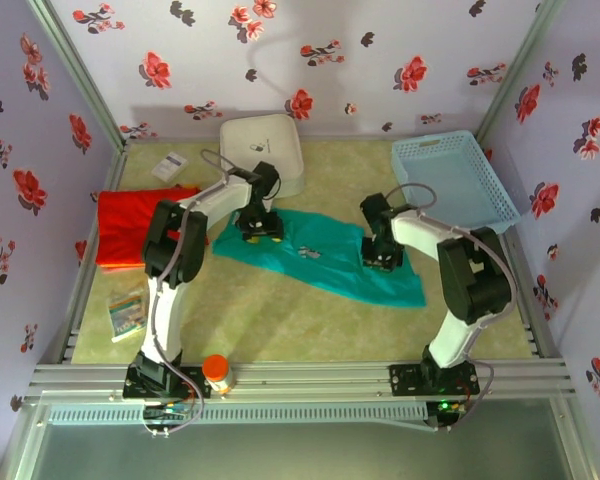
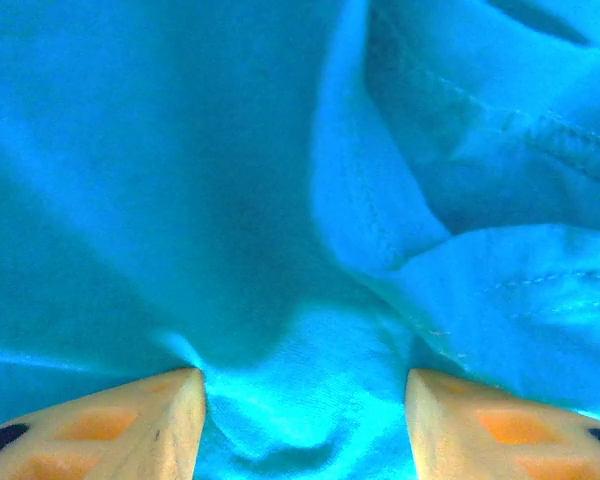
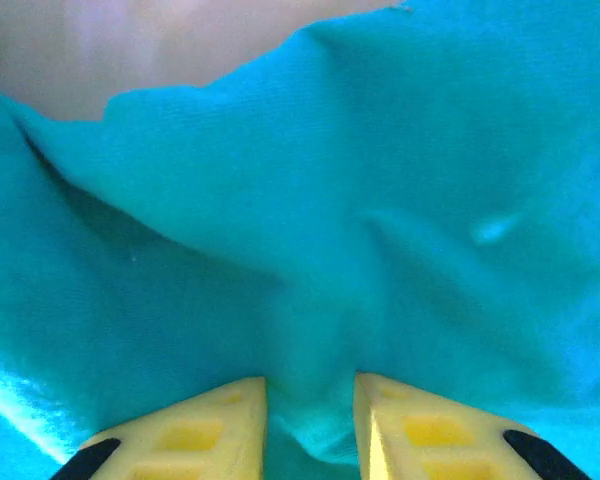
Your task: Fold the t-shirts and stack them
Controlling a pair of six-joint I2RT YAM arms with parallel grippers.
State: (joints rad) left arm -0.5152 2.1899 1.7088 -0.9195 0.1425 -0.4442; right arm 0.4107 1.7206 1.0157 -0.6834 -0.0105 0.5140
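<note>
Teal shirt (image 1: 325, 262) lies spread mid-table, slanting from near the white box (image 1: 263, 148) toward the right front. Close by at the left edge, the red shirt (image 1: 130, 228) lies folded flat. Left gripper (image 1: 261, 233) is down on the teal shirt's far-left end, jaws apart, cloth bulging between them. Right gripper (image 1: 382, 258) is on its right part, jaws part open over a ridge of teal cloth.

Bright, even overhead light in top view, soft shadows only. Wrist views very close: teal t-shirt (image 2: 230, 200) soft-focus, oversaturated, pale glare patch low centre on left.
</note>
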